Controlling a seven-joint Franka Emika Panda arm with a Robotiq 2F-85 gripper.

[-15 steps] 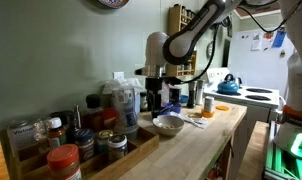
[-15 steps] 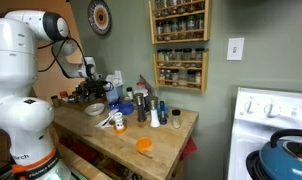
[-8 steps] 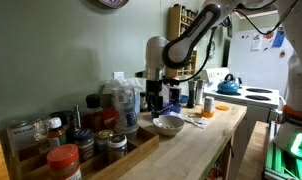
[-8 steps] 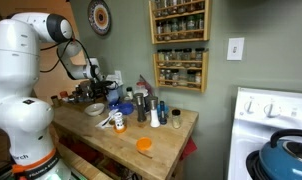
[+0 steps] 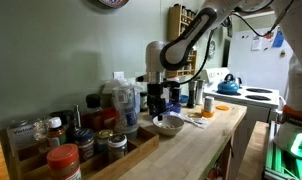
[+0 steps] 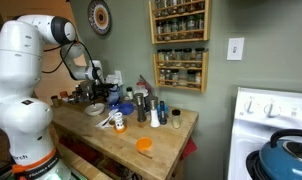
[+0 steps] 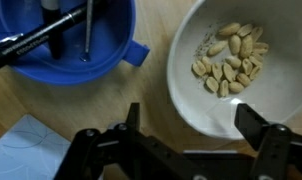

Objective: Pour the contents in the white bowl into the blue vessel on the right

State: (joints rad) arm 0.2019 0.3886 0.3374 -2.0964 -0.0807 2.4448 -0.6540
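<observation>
**Open claw over the white bowl of nuts**

The big white arm (image 5: 191, 35) bends down from the top in an exterior view. In an exterior view its fat white body (image 6: 21, 85) stands at the end of the counter.

The wood counter (image 5: 191, 150) is long, and you can see it in both exterior views (image 6: 159, 135). A white stove (image 5: 253, 97) stands past its far end. A blue kettle (image 5: 228, 85) sits on the stove.

A spice rack (image 6: 181, 45) full of little jars hangs on the green wall. A round clock (image 6: 99, 17) hangs near it.

Many jars (image 5: 61, 135) crowd the counter by the wall.

The claw (image 5: 156, 110) points straight down at the counter. In the wrist view the claw (image 7: 186, 125) is spread wide and holds nothing. Its two dark fingers (image 7: 261, 135) stand apart, and the near edge of the white bowl lies between them. You cannot tell if they touch the bowl.

The blue bowl (image 7: 106, 55) is just beside the white bowl, with a bit of wood showing between them. Black pens (image 7: 56, 30) lie inside it.

The white bowl (image 7: 186, 90) (image 5: 169, 125) sits flat on the counter, right under the claw. In an exterior view it is in the middle of the clutter (image 6: 95, 109).

Pale nuts (image 7: 229, 60) lie in a small heap inside the white bowl.

A small orange lid (image 6: 144, 144) lies alone on the wood.
</observation>
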